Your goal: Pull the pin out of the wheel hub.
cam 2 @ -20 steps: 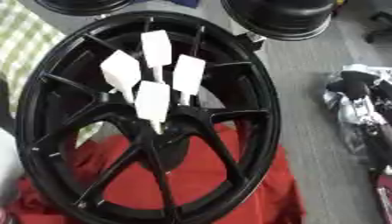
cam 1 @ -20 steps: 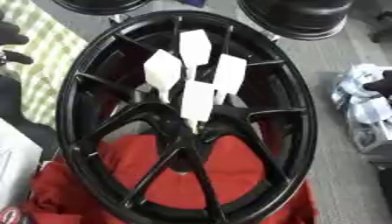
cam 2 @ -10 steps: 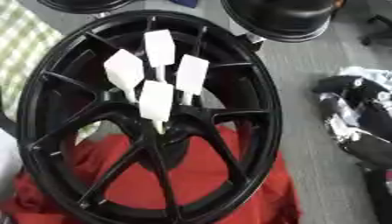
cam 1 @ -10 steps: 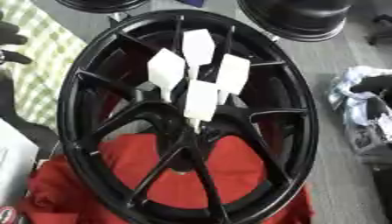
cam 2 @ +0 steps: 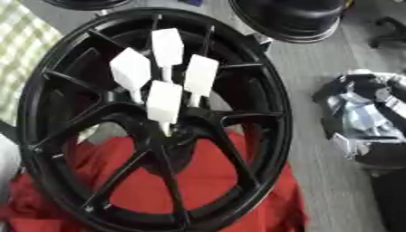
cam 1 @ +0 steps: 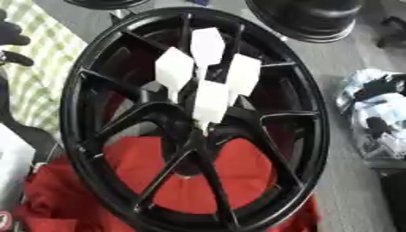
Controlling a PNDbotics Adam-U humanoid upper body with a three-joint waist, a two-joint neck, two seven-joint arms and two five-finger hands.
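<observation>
We see four white pins [cam 1: 211, 101] standing in the middle of the black hub [cam 1: 295, 149], which lies on a red cloth [cam 1: 238, 172]. Our right hand [cam 2: 361, 120] is at the surface's right edge; its fingers' state we cannot tell.

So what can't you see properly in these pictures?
- Right hand: right eye view, a blurred black-and-silver shape at the right edge; its pose cannot be told.
- Left hand: only partly in view, at the left edge of the left eye view.
- White pins: where their stems enter the wheel hub is too blurred to tell.
- Wheel rim: bottom cut off by the frame.
- Red cloth: partly hidden behind the spokes.
</observation>
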